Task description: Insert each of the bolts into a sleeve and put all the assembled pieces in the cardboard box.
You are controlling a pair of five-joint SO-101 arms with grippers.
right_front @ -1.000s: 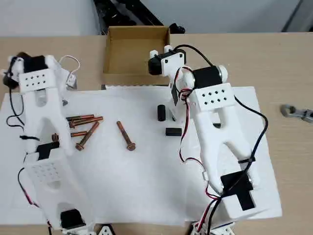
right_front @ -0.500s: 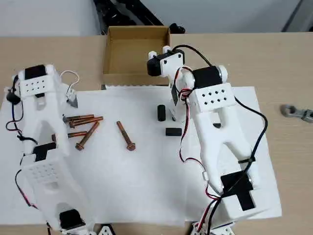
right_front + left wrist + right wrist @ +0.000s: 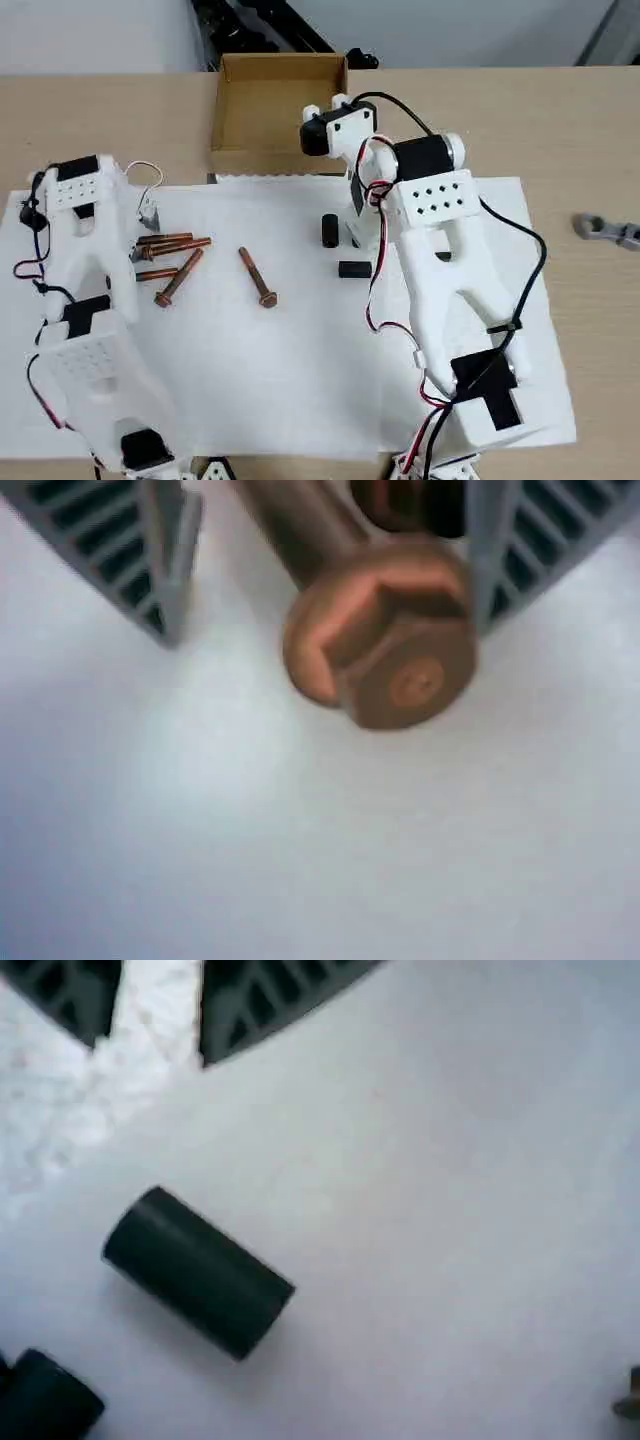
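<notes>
Several copper bolts [image 3: 176, 247] lie on the white sheet at the left, and one more bolt [image 3: 258, 277] lies apart toward the middle. My left gripper [image 3: 148, 213] is down at the cluster. In the left wrist view it [image 3: 330, 550] is open, with a bolt's hex head [image 3: 385, 655] between its fingers, close against one finger. Black sleeves [image 3: 329, 230] [image 3: 354, 268] lie near the middle. My right gripper [image 3: 357, 215] hangs beside them, slightly open [image 3: 155, 1005] and holding nothing. A sleeve [image 3: 197, 1272] lies just ahead of it. The cardboard box [image 3: 280, 100] stands at the back.
The white sheet [image 3: 300, 380] covers most of the table in front of both arm bases. A metal wrench [image 3: 605, 230] lies on bare wood at the far right. A second sleeve [image 3: 50, 1400] shows at the right wrist view's edge.
My left arm has swung toward the front and to the right, bringing its gripper down onto the bolt cluster. The right arm has barely shifted.
</notes>
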